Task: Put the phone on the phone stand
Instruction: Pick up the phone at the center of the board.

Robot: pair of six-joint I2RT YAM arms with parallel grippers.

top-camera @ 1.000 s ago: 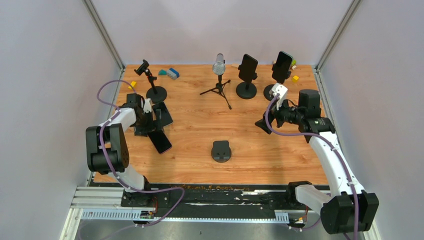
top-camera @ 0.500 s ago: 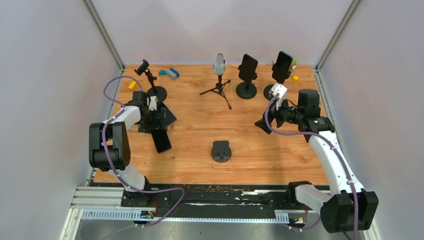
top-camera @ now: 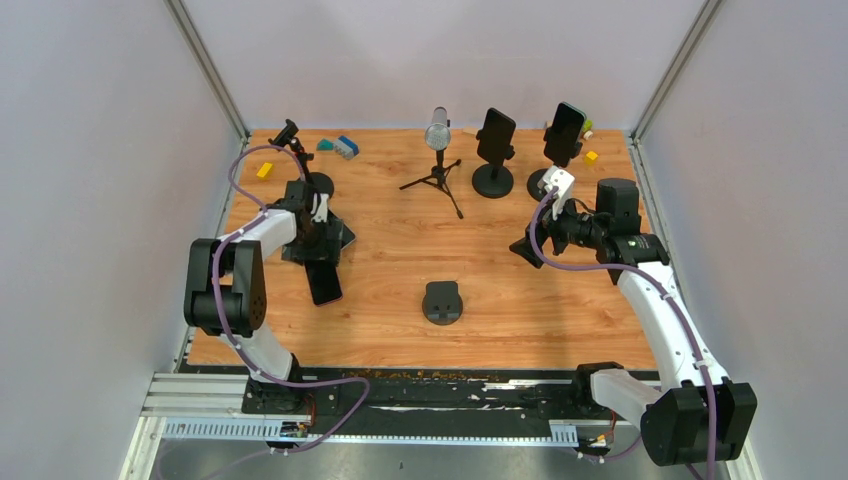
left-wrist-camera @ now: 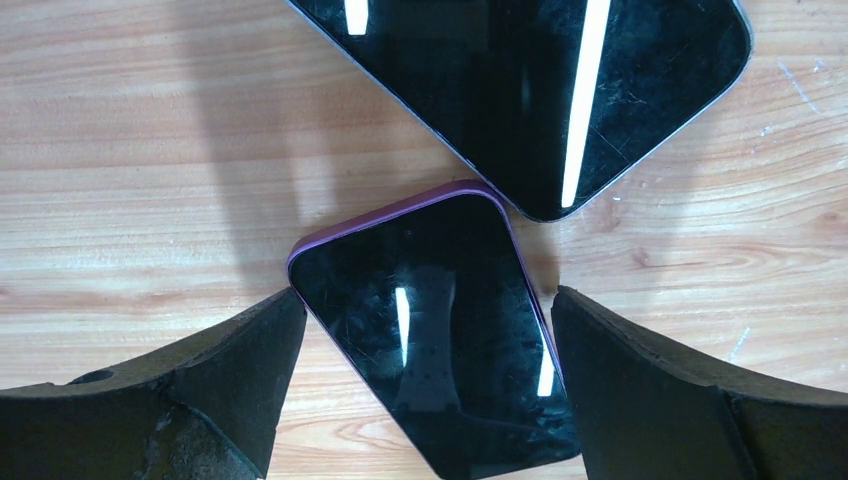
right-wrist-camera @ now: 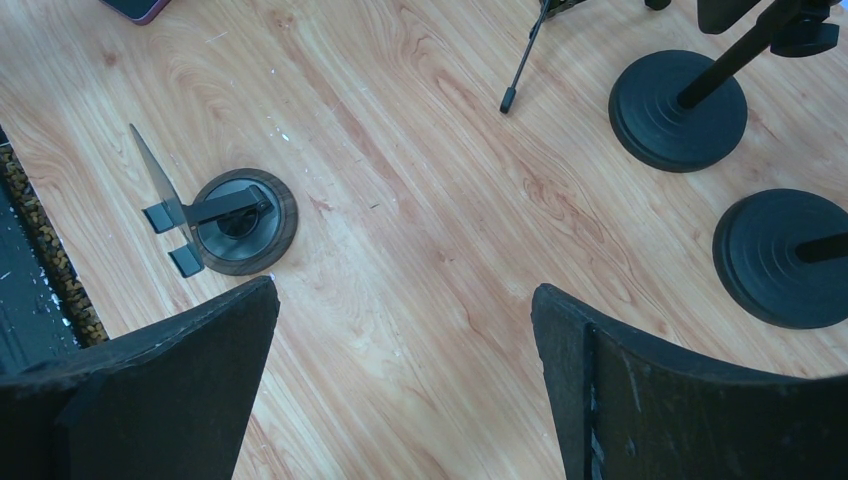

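**Left claw open astride the purple-edged phone, low stand well apart**

The worktop (top-camera: 400, 240) is orange wood-grain board, lightly scuffed. It is boxed in by plain grey-white walls (top-camera: 100, 150), with slanted aluminium posts (top-camera: 205, 65) at the far corners. A metal rail (top-camera: 400, 415) runs along the bottom of the overhead view, where both arms are bolted.

Counting round, there are three pole stands (top-camera: 300, 160) on round bases near the top of the board, one at upper left and two at upper right. Each of the right-hand two carries one of two dark handsets (top-camera: 496, 133), held upright. One microphone (top-camera: 438, 131) sits on a tripod at top centre. One low stand (top-camera: 443, 302) sits at lower centre, and the right wrist view shows it at left with its back plate tilted. I can make out five small coloured blocks (top-camera: 264, 170) scattered along the top edge.

Two devices lie flat at centre left, screens up. The purple-edged phone (top-camera: 322, 283) is the lower one, well apart from the low stand. A larger dark slab (top-camera: 335, 236) lies just above it; I cannot tell whether their corners touch.

The left claw (left-wrist-camera: 425, 330) hangs over the purple-edged phone with one finger on either side of it, spread wider than the phone and gripping nothing. The right claw (right-wrist-camera: 400, 340) hovers at centre right over bare wood, its fingers also wide apart.
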